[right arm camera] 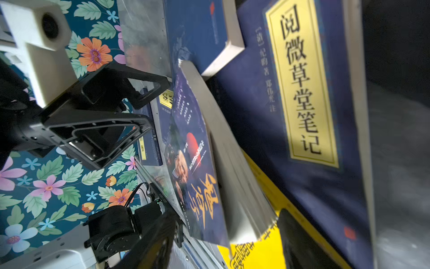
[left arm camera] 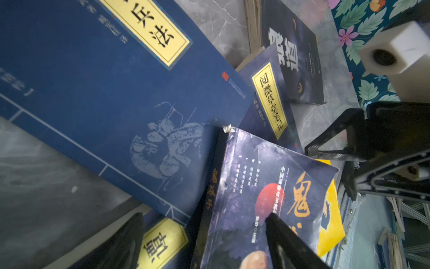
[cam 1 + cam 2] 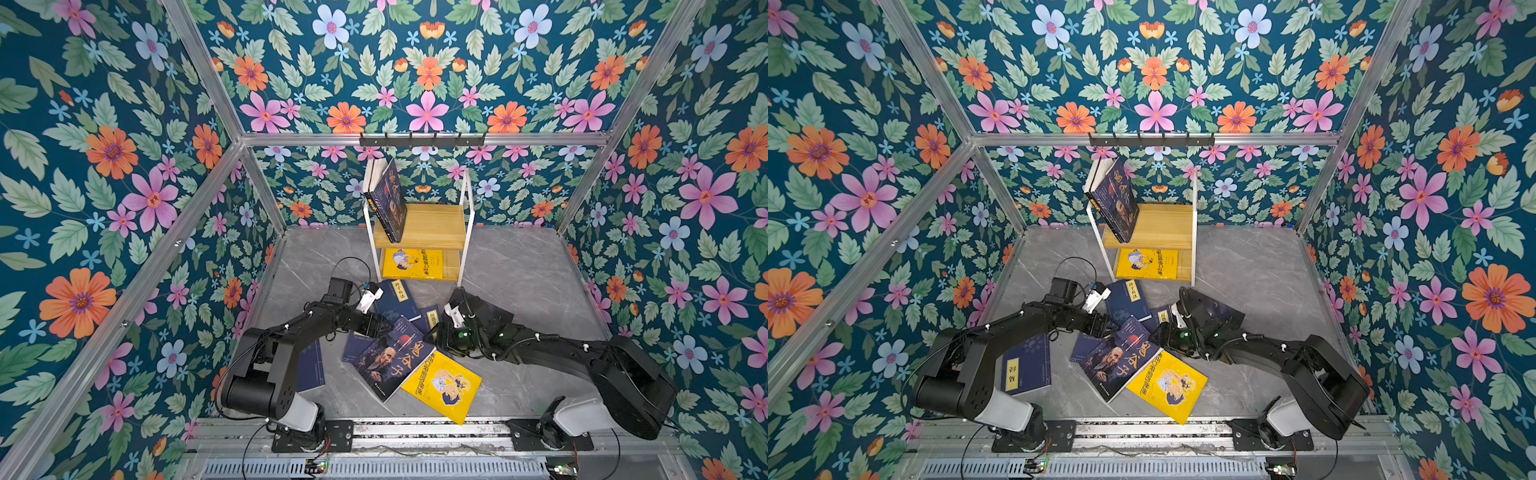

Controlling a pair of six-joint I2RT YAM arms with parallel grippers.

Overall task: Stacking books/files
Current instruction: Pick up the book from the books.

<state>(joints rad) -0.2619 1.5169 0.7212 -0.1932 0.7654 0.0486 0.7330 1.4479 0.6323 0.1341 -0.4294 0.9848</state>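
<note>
even, bright light in both top views, edges bowed; wrist views dimmer, near parts blurred.

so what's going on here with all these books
Two robot arms are working a pile of paperbacks on the grey table. Both meet at the navy bearded-man book, lying partly over a yellow cartoon book. The left tool, open, straddles its spine. The right tool, also open, straddles its page edge. A few books are on the small shelf.

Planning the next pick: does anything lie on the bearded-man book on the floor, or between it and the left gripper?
Nothing visible does. The bearded-man book lies topmost, overlapping the yellow cartoon book, and the open left gripper straddles its spine edge.
</note>
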